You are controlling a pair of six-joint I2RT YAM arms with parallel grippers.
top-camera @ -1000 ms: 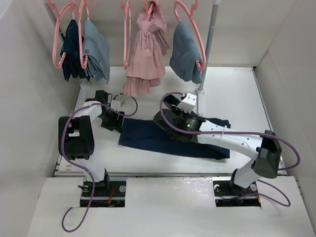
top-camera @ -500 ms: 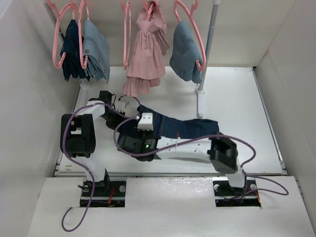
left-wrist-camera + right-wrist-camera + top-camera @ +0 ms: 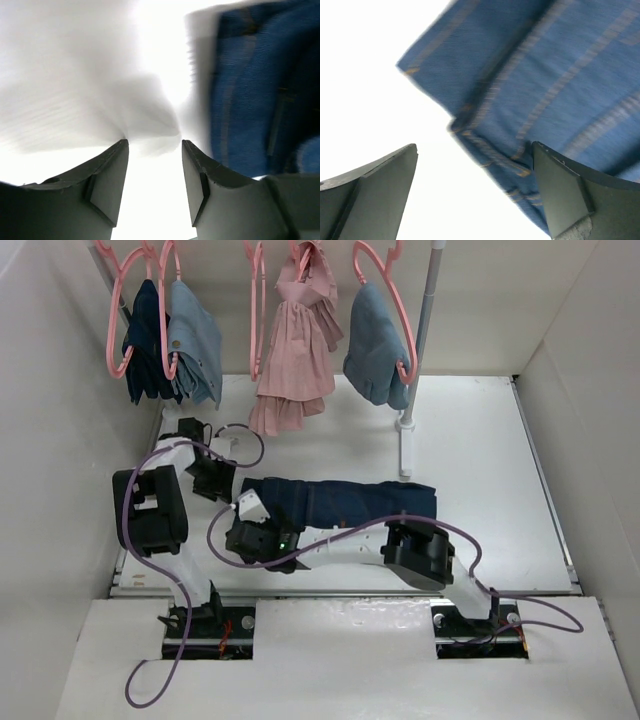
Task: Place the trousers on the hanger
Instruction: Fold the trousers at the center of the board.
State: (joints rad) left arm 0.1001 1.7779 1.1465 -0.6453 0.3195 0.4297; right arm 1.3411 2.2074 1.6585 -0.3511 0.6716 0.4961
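The trousers (image 3: 350, 500) lie across the desk (image 3: 480, 440), nearer its front edge. Left pincer (image 3: 152, 145) part open and right pincer (image 3: 475, 147) spread wide, gripping nothing, beside the end toward the left edge.

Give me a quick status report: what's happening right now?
Left gripper open, empty. Right gripper open, above the trousers' edge. Trousers flat on the table, not hung yet. Nothing lying on them.
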